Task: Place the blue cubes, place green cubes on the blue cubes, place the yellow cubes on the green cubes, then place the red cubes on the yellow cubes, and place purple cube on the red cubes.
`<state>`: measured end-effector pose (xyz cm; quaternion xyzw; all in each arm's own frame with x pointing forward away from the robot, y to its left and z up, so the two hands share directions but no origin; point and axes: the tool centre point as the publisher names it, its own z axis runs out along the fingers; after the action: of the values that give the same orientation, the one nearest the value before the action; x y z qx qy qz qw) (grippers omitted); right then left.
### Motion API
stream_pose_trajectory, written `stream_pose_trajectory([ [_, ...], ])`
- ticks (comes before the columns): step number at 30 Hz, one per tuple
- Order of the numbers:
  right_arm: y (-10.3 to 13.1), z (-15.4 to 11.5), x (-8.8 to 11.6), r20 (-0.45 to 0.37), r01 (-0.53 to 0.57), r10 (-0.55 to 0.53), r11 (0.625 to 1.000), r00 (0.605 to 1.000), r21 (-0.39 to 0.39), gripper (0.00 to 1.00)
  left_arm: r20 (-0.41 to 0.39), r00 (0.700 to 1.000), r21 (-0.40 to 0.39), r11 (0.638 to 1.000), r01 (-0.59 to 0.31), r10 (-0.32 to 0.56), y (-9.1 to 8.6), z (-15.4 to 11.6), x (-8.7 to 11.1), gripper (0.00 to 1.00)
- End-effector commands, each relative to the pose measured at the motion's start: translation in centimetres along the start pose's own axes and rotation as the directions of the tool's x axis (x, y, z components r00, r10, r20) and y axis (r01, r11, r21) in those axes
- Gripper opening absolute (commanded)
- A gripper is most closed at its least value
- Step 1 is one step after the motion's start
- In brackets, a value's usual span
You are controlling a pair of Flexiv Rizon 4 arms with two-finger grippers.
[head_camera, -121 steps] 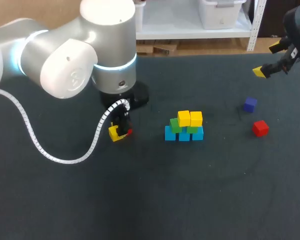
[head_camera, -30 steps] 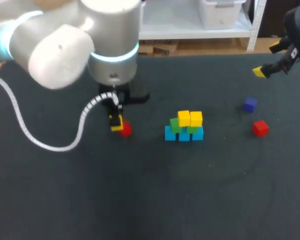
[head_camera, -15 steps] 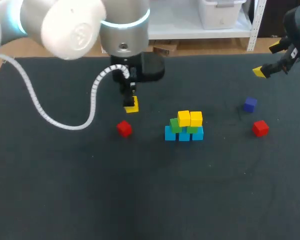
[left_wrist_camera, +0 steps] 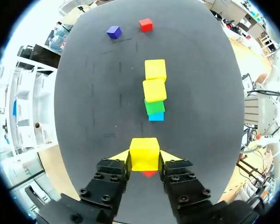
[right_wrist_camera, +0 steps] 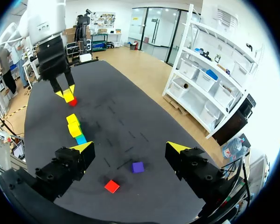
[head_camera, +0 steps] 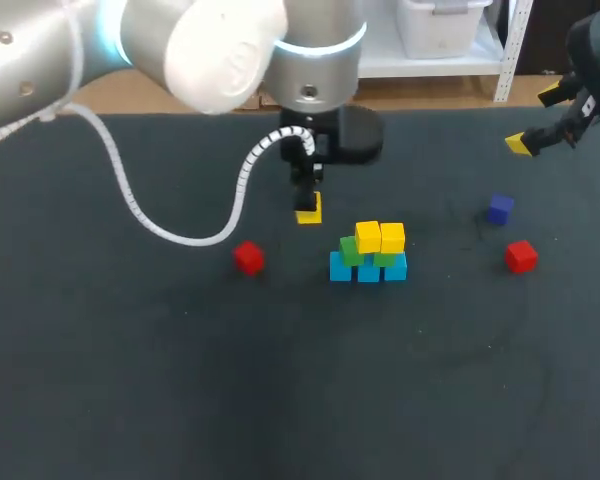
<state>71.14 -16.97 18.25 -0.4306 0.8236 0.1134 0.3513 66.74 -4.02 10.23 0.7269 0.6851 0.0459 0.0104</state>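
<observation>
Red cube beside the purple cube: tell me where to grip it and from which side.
Best come straight down from above and close the jaws on two opposite side faces of the red cube. It sits flat on the table, apart from the purple cube, all sides free.

The dark, matte desk (head_camera: 120,380) is lit evenly from overhead, and little light is thrown back by it. Soft highlights are seen on the white shell of the left arm (head_camera: 220,45). Only faint, short shadows are cast beside the stacked cubes (head_camera: 369,255). In both wrist views the surroundings past the desk's edges are rendered far brighter.
</observation>
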Motion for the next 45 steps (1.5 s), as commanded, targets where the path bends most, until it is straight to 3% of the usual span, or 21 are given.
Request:
stream_pose_trajectory([
  [1, 0.0, 0.0, 0.0, 0.001, 0.000, 0.000, 1.000, 1.000, 0.000, 1.00, -0.036, 0.999, 0.016, 1.000, 0.000, 0.001, 0.6, 0.3, -1.2, 0.00],
  [11, 0.0, 0.0, 0.0, 0.001, 0.000, 0.000, 1.000, 1.000, 0.000, 1.00, -0.007, 1.000, 0.044, 0.999, 0.023, -0.023, -0.7, -0.1, -2.1, 0.00],
  [24, 0.0, 0.0, 0.0, 0.001, 0.000, 0.000, 1.000, 1.000, 0.000, 1.00, -0.016, 1.000, 0.063, 0.998, -0.017, 0.018, -2.2, 1.1, -3.3, 0.00],
  [45, 0.0, 0.0, 0.0, 0.001, 0.000, 0.000, 1.000, 1.000, 0.000, 1.00, -0.034, 0.999, 0.064, 0.997, -0.035, 0.037, -1.9, 2.6, -4.7, 0.00],
])
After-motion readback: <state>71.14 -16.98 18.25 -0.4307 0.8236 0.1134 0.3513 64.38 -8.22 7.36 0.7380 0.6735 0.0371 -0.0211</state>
